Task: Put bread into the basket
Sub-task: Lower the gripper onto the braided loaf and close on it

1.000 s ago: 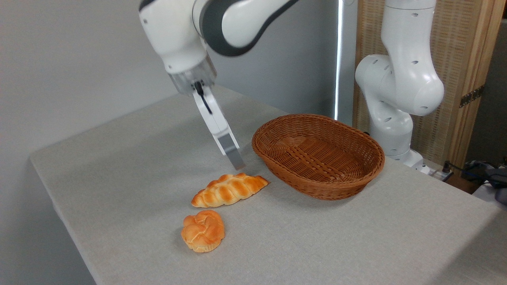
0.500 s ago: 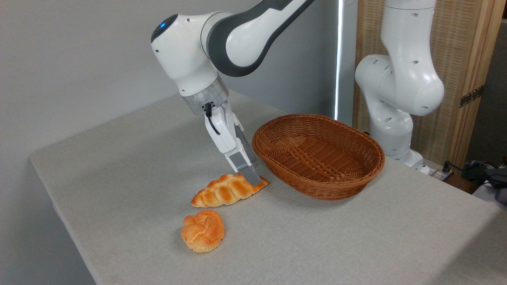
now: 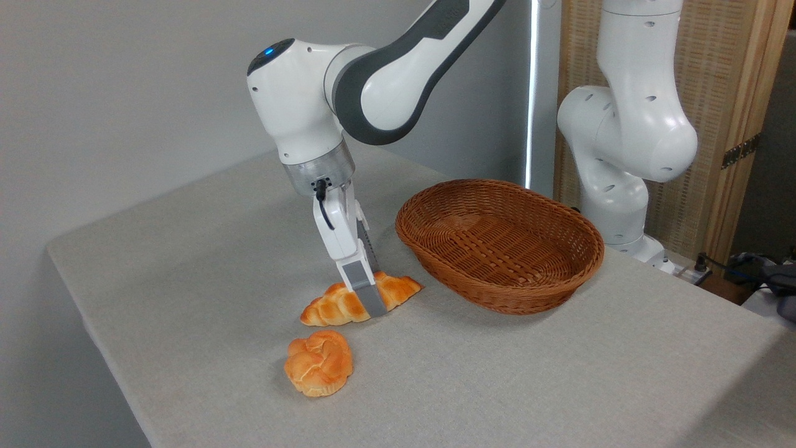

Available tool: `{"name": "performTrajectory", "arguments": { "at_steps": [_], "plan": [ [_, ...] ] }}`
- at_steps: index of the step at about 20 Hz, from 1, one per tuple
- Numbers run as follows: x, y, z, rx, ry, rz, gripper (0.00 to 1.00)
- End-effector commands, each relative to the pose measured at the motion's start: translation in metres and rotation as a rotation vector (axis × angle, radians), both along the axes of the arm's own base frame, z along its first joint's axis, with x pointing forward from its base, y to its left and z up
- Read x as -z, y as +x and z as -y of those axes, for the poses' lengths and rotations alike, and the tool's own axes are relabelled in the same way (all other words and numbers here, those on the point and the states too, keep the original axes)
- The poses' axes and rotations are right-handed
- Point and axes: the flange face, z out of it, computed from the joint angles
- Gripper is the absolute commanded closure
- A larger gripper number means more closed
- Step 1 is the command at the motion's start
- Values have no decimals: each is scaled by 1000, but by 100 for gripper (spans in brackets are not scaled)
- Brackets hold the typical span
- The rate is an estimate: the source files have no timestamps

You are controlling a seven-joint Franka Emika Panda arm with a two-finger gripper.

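The bread (image 3: 328, 307), a braided golden-orange loaf, lies on the grey table just left of the basket (image 3: 501, 297), an empty oval brown wicker basket. My gripper (image 3: 375, 294) has come down over the middle of the loaf. Its near finger (image 3: 362, 287) stands in front of the bread and reaches down to the tabletop. The other finger stands behind the loaf with its tip hidden. The jaws stand apart with the loaf between them, and the loaf rests flat on the table.
A round knotted orange bun (image 3: 318, 363) lies in front of the loaf, well away from the table's front-left edge. The arm's white base (image 3: 625, 143) rises behind the basket at the right. A wooden screen stands behind the base.
The gripper dropped from above the loaf's right end and shifted left, so its fingers now straddle the loaf's middle. Bread, bun and basket have not moved.
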Motion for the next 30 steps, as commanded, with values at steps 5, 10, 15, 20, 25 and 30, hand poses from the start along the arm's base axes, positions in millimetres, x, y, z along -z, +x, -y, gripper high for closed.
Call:
{"name": "performTrajectory", "arguments": {
  "at_steps": [5, 10, 15, 20, 25, 30],
  "plan": [
    [-8, 13, -6, 16, -31, 105, 1],
    [-7, 13, -5, 6, -42, 104, 52],
    [-6, 13, -5, 7, -42, 103, 57],
    [-6, 13, -5, 7, -42, 103, 57],
    [-11, 12, -6, -5, -41, 102, 61],
    [-34, 12, -8, -56, -32, 106, 63]
  ]
}}
